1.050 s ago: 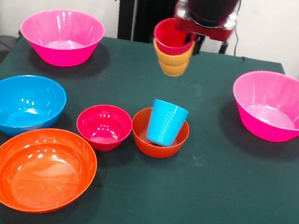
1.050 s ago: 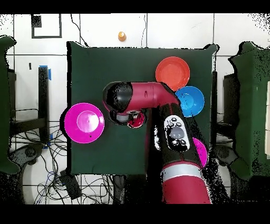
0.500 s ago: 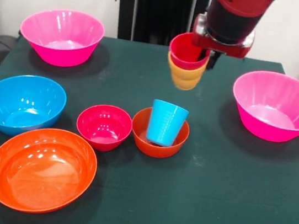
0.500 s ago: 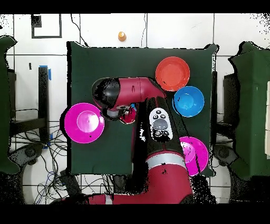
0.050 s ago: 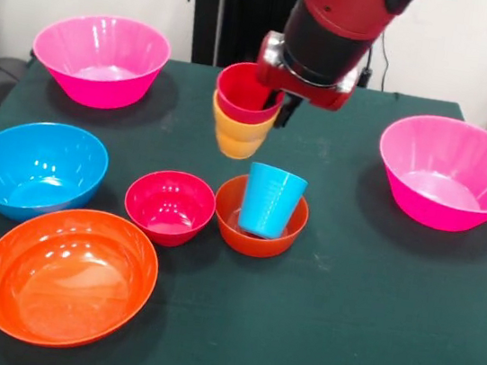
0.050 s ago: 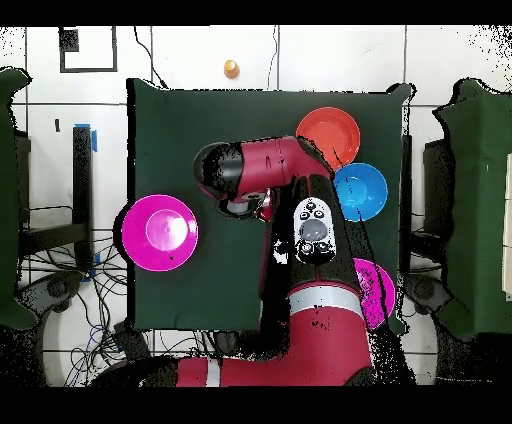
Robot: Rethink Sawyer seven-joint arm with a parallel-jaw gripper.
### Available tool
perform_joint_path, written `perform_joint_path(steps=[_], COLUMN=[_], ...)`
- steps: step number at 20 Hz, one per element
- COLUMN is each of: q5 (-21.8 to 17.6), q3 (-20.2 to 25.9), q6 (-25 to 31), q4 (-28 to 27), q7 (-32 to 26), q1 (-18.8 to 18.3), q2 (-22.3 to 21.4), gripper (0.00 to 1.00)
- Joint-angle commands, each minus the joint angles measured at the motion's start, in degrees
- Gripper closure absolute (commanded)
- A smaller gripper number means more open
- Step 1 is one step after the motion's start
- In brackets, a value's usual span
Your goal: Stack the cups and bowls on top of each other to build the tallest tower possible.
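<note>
The tool (image 5: 274,92) hangs above the bench (image 5: 373,292), clamped on the rim of the red cup (image 5: 249,92), which sits nested inside the yellow cup (image 5: 240,135); the pair is carried clear of the cloth. Just below it, toward five o'clock in the front view, the blue cup (image 5: 270,201) stands tilted inside the small orange bowl (image 5: 257,230), leaning against its wall. The small crimson bowl (image 5: 169,207) touches that bowl at its nine o'clock side. The yellow cup is visible in the front view.

The chief risk appears to be the yellow cup: only the red cup's rim seems to be pinched, so the lower cup may hang by friction alone and could slip off on a sharp move. If the pair is lowered onto the blue cup, the tilt is likely to make the rims meet unevenly, tipping the blue cup over or skidding the bowl into the crimson one. The blue bowl (image 5: 37,167), wide orange bowl (image 5: 67,276) and both pink bowls (image 5: 100,58) (image 5: 453,174) lie well apart from this.
</note>
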Motion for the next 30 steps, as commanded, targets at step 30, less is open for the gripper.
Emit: perform_joint_path(steps=[30], q5=[16.3], q3=[0.5], q6=[10.3], q4=[3.6], q7=[4.5], q1=[-0.3], q2=[-3.1], gripper=[1.00])
